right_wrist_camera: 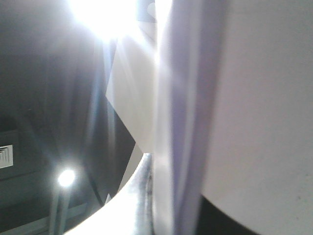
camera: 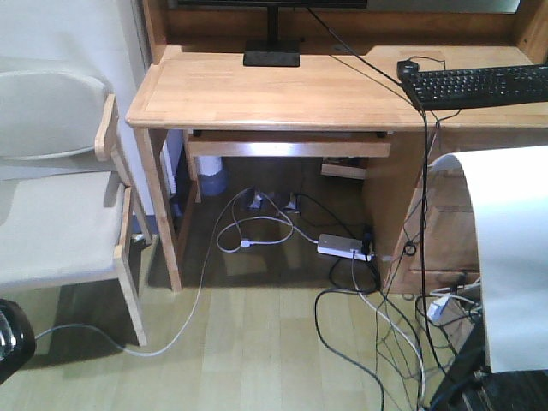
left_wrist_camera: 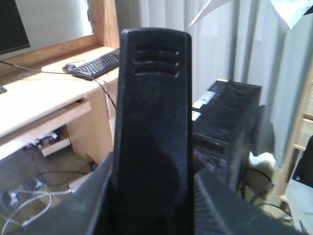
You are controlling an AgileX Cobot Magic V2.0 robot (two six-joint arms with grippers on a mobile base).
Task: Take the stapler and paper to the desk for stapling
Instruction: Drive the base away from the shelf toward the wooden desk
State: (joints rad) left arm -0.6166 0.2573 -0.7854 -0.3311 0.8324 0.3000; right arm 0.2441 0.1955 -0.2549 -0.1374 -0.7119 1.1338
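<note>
My left pincer (left_wrist_camera: 154, 171) is clenched on the upright stapler (left_wrist_camera: 154, 98). The paper (camera: 514, 257) stands curled at the frame's right, evidently gripped by the right pincer, whose fingers glare hides. I'd bring both over the bare bench (camera: 282, 94) centre and lay the sheet flat first, clear of the keyboard (camera: 479, 84).

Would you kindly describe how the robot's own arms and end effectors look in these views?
The left end effector is matt black, with two broad fingers, one finely ribbed. The front view shows only a rounded glossy black part, probably the left arm. Glare hides the right end effector; no cables or markings show on either.
</note>
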